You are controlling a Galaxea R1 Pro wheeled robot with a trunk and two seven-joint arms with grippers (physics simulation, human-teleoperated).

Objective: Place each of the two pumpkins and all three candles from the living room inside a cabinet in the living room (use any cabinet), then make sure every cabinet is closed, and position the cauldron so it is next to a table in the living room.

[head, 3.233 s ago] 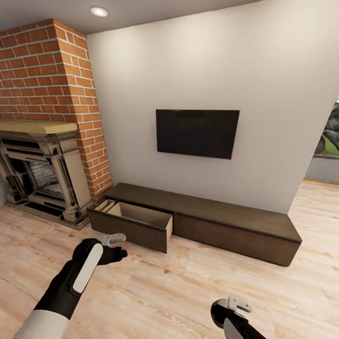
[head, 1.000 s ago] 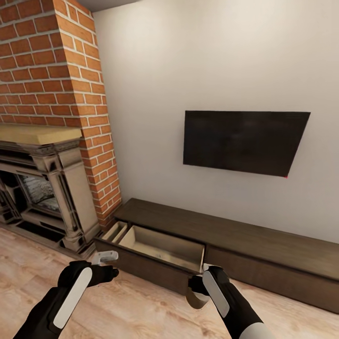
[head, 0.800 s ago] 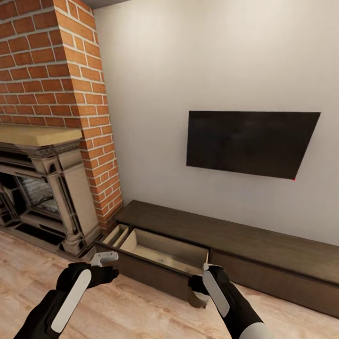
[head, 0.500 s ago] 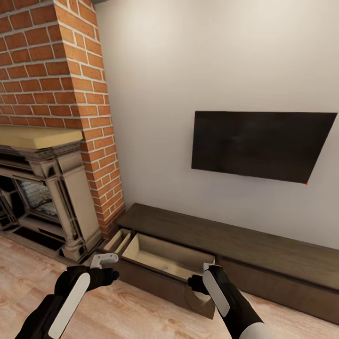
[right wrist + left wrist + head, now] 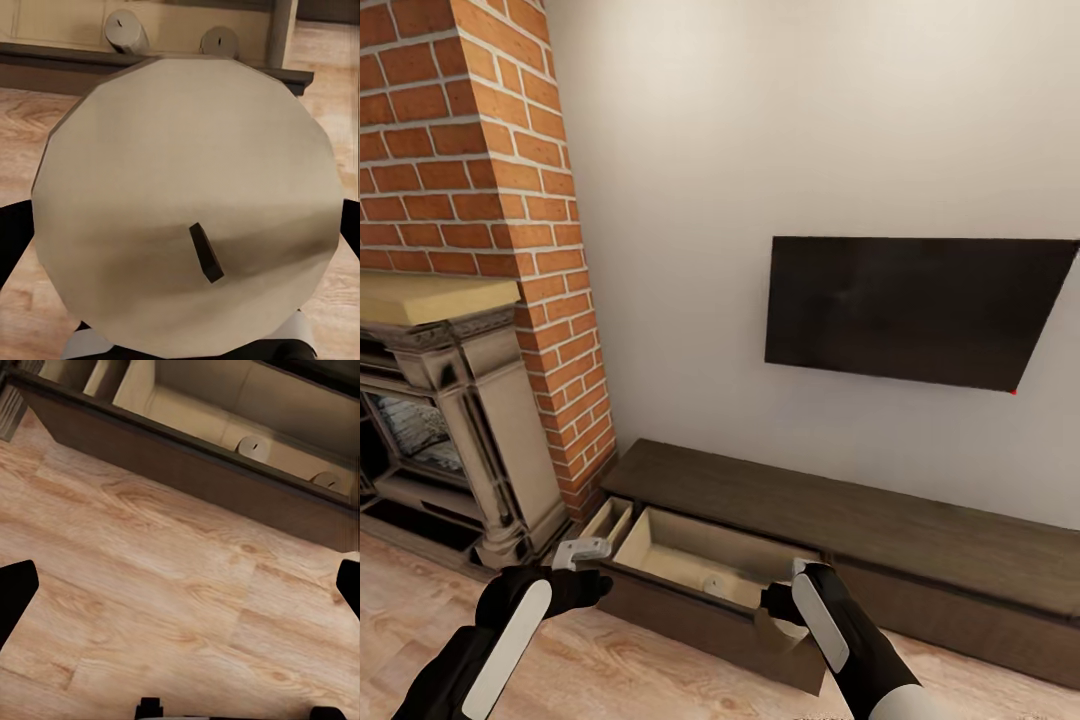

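Note:
The dark brown cabinet (image 5: 880, 510) runs along the wall under the TV, with its left drawer (image 5: 690, 545) pulled out. Two beige candles (image 5: 253, 448) (image 5: 326, 480) stand inside the drawer, also seen as candles (image 5: 125, 31) (image 5: 220, 41) in the right wrist view. My right gripper (image 5: 775, 618) is shut on a third candle (image 5: 187, 210), held just above the drawer's front right corner. The left gripper (image 5: 585, 553) hangs open over the plank floor in front of the drawer's left end, its fingers (image 5: 15, 592) wide apart with nothing between them.
A brick fireplace (image 5: 450, 400) with a stone surround stands to the left of the cabinet. A black TV (image 5: 915, 310) hangs on the wall above it. Light wood floor (image 5: 165, 607) lies in front of the drawer.
The view has closed in on the cabinet. My right arm came up from low right and now holds the candle at the drawer's front right corner. The left arm kept its pose.

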